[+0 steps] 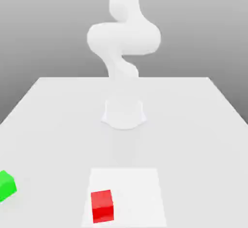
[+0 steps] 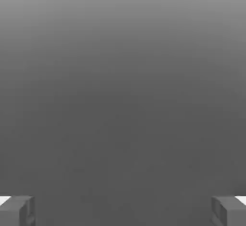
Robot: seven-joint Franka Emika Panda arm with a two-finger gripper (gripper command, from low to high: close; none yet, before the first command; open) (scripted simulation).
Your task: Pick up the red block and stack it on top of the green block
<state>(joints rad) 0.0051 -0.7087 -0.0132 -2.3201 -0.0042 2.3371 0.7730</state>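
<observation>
The gripper (image 2: 123,210) has its jaws wide open, the two fingers standing well apart. The red block (image 1: 102,206) lies outside the jaws, well apart from them, on the white square (image 1: 140,198) on the table (image 1: 193,125). The green block (image 1: 7,186) is also outside the jaws and away from them, on the table toward the exterior view's left, beyond the square and apart from the red block. I cannot tell which block is closer to the jaws
</observation>
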